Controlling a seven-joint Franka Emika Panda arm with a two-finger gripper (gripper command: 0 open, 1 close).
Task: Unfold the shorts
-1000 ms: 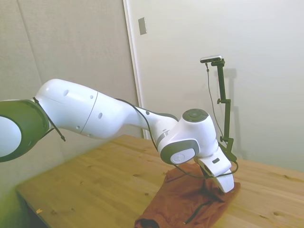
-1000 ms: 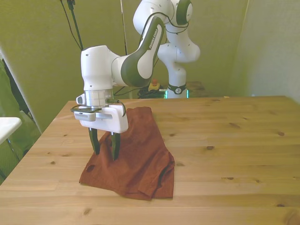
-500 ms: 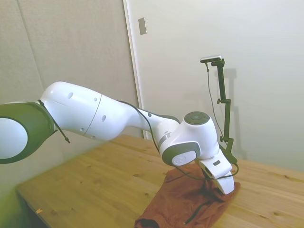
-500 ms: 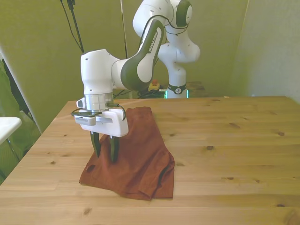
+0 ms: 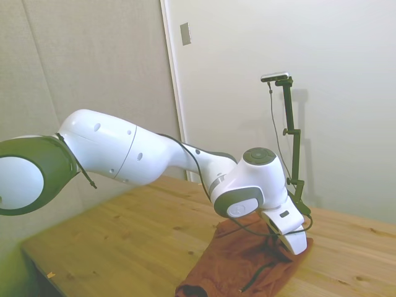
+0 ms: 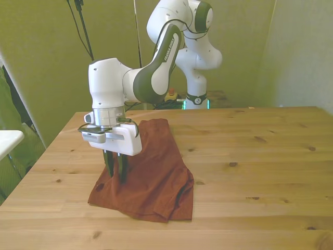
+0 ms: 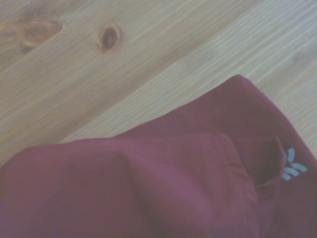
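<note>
Rust-orange cloth, the shorts (image 6: 151,174) lie folded in a rumpled heap on the wooden tabletop (image 6: 260,156), toward its edge on the front view's left and nearer the camera-side edge than the far one. At the heap's left side in that view the gripper (image 6: 116,178) points down at a slant, its dark jaws drawn close with only a narrow gap, tips pressed into the fabric; whether a fold is pinched between them cannot be told. The wrist view shows a folded layer with a free corner and a small pale logo (image 7: 292,166) near one hem. To the right, a dark cord (image 6: 179,192) hangs at the folded edge. The fabric looks light, limp and easily bunched, so it would probably drag rather than slide. A good hold seems to be the top layer's loose corner or hem, not the thick middle.
</note>
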